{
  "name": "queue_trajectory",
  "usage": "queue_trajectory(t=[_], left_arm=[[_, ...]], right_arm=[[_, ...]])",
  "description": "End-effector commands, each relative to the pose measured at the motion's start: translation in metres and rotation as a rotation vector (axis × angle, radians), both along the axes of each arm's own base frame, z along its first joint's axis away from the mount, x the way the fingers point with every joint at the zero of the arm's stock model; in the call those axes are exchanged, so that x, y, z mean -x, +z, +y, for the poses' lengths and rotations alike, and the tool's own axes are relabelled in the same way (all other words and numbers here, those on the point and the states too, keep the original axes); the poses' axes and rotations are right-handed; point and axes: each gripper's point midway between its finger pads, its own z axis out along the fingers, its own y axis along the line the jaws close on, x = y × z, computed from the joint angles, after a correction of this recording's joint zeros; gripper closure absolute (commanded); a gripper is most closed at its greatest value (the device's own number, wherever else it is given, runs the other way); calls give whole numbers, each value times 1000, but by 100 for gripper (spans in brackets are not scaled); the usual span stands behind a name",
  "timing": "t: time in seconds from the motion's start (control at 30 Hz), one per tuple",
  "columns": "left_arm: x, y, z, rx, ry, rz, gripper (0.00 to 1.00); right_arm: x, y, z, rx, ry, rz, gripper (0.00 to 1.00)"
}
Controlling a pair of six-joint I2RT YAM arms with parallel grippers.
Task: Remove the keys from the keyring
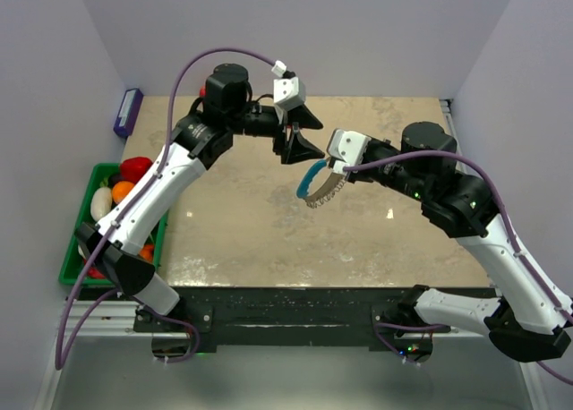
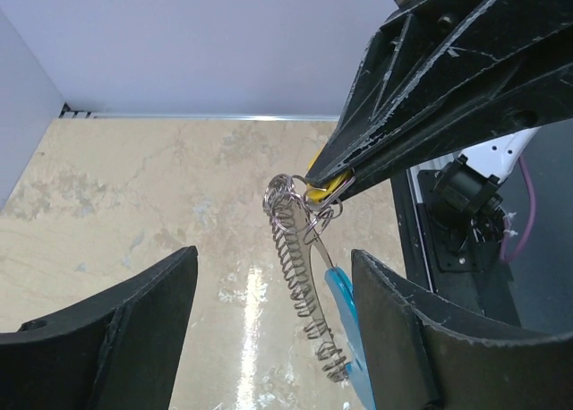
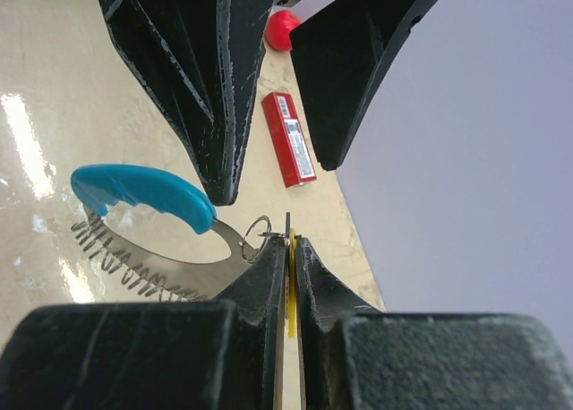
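My right gripper [image 1: 333, 168] [image 3: 291, 244] is shut on the thin yellow key [image 3: 291, 294] [image 2: 315, 192], held above the table. From the key's small rings hangs the keyring [image 1: 315, 188], with its silvery coil [image 2: 300, 267] [image 3: 125, 258] and light-blue curved segment [image 2: 345, 313] [image 3: 143, 193]. My left gripper [image 1: 309, 134] [image 2: 273, 267] is open and faces the right one. In the left wrist view its fingers [image 2: 98, 338] stand on either side of the dangling keyring, apart from the coil. The blue segment lies close against the right-hand finger; contact cannot be told.
A green bin [image 1: 76, 249] of toy fruit sits at the table's left edge. A purple box [image 1: 128, 112] leans by the left wall. A red rectangular box [image 3: 288, 139] and a red ball [image 3: 282, 27] lie on the table beyond the left gripper.
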Motion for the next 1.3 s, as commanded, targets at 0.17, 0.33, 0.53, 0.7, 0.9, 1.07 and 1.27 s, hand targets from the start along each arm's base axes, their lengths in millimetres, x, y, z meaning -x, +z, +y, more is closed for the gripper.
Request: queue_trajectory(t=[0.17,0.33,0.53,0.7,0.9,1.07,1.27], left_arm=[[0,16,-1,32,-21,-46,27],[-1,11,-5,27,-36,-37,28],[11,10,-10,31,-95,-26,32],[21,7,-15,25,-140,-19,36],[30,3,-19,10,-172,-25,49],[30,-2,-19,-6,-161,-31,57],[27,-1,-18,-9,-135,-45,58]], right_arm=[[8,16,1,-23,48,-41,100],[10,17,2,-23,58,-41,100],[9,17,4,-23,64,-38,100],[8,17,7,-26,69,-34,100],[7,21,5,-32,60,-42,100],[6,26,4,-40,49,-51,100],[6,25,2,-40,41,-53,100]])
